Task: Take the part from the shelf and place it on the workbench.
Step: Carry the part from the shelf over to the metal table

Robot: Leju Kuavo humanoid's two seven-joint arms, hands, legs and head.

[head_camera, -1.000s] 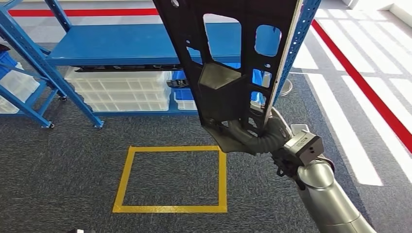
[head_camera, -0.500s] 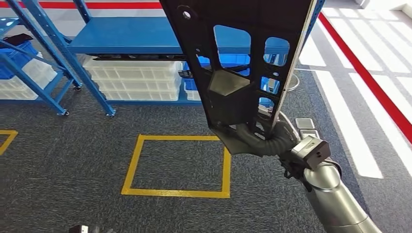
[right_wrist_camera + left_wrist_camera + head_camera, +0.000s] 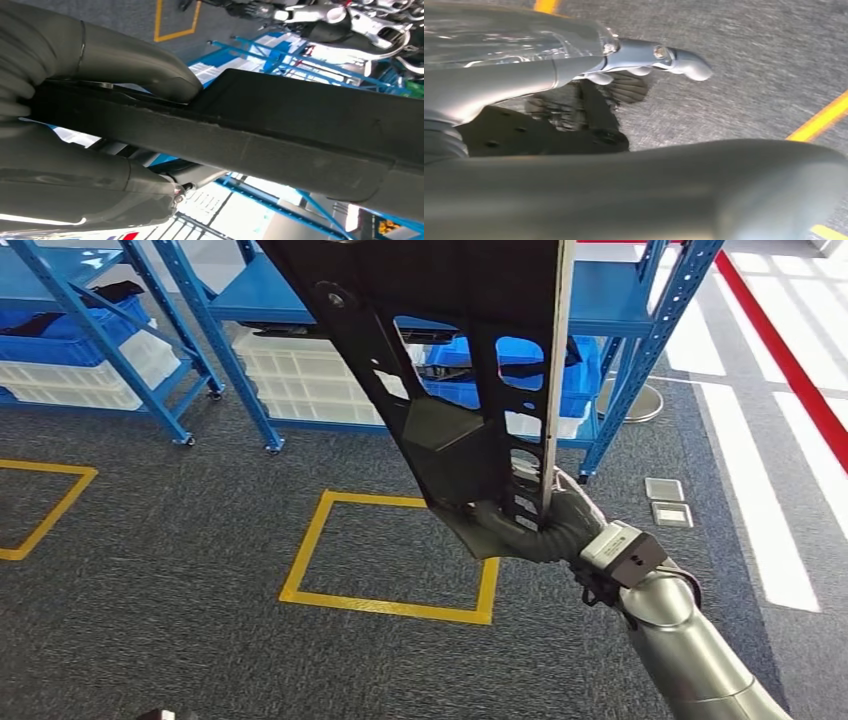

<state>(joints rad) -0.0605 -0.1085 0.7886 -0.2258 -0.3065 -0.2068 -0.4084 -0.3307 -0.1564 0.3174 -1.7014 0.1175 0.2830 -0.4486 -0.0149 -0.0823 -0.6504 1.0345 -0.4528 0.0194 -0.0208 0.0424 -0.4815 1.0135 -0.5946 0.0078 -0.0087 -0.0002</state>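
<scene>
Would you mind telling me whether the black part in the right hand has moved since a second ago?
Yes, it has moved along with me. The whole head view has shifted, so the camera moved. The black part sits the same against the right hand gripping it.

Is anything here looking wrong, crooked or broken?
Nothing looks damaged or spilled. The right hand grips the long black part by its lower end, so it leans up and away over the carpet, in front of the blue shelf. Bins sit neatly.
</scene>
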